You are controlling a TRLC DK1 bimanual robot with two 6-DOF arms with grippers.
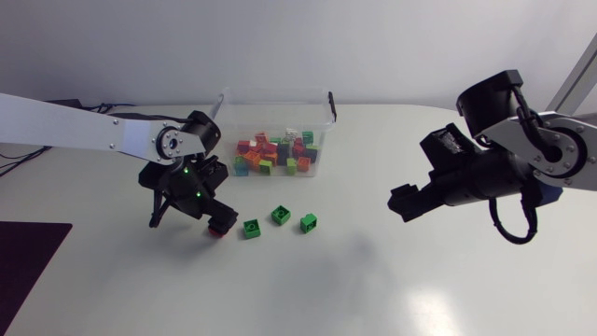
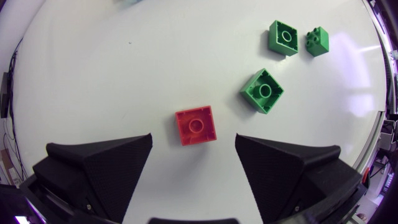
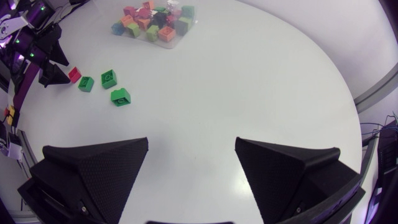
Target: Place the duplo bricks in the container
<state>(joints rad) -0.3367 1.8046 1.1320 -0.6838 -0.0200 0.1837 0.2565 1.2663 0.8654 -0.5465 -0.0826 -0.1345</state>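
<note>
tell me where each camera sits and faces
Head view: above the table, looking down on container, left arm, right arm.
Left wrist view: on left arm, looking down at red brick ahead of open left gripper.
Right wrist view: on right arm, looking across table over open right gripper.
Shared: all show the red brick and green bricks.
</note>
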